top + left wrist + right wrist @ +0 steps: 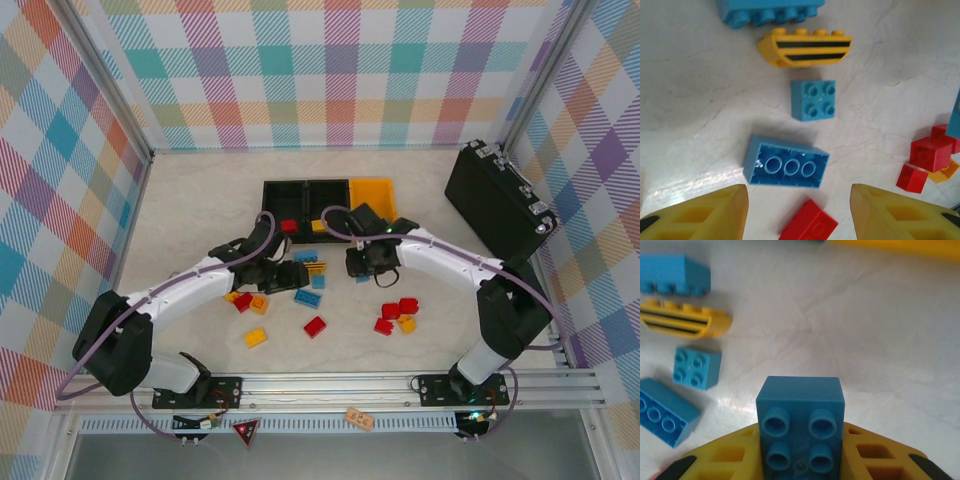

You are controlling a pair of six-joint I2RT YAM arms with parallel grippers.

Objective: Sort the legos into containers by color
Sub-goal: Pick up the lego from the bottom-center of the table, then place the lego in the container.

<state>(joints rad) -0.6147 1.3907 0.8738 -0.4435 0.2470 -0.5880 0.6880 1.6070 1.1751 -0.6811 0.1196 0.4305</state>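
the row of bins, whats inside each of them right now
The left black bin holds a red brick, and the middle black bin holds a yellow brick. The yellow bin looks bare where visible, but the right arm covers its near end.

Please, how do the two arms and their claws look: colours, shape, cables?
The left arm and right arm have white tubular links, bulky black joints and a lilac cable running along them. The left claw and right claw have yellow fingers with hollow cells and black edge strips.
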